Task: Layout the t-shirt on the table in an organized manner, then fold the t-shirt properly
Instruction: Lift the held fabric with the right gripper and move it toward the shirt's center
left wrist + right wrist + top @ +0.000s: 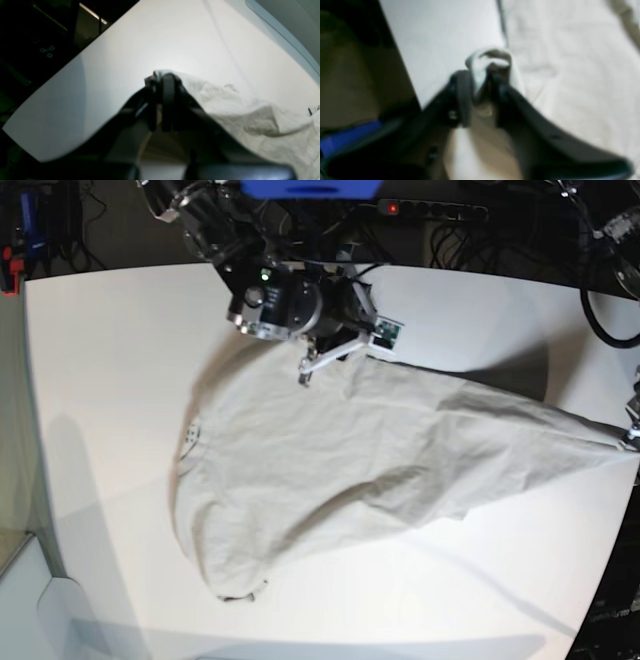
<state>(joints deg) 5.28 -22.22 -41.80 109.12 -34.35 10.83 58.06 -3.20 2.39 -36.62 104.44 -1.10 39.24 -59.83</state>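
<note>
The t-shirt (340, 460) lies spread but rumpled across the middle of the surface (110, 350), nothing folded yet. Its long axis runs from the neck label, on the base view's left, toward its right. Left fingers (162, 77) pinch a hem corner; right fingers (482, 75), slightly parted, have cloth bunched between them.

The setting looked like a robotics lab or test room. A large plain white bench (110, 360) filled the base view, with dark floor beyond its far edge. Behind that far edge lay tangled black cables (450, 240) and a power strip (430, 210) with a lit red switch. A robot arm (275, 295) of bare metal and black housings reached in over the far edge, carrying a small green circuit board (387, 335). Another cable loop (605, 310) hung by the bench's far right corner.
</note>
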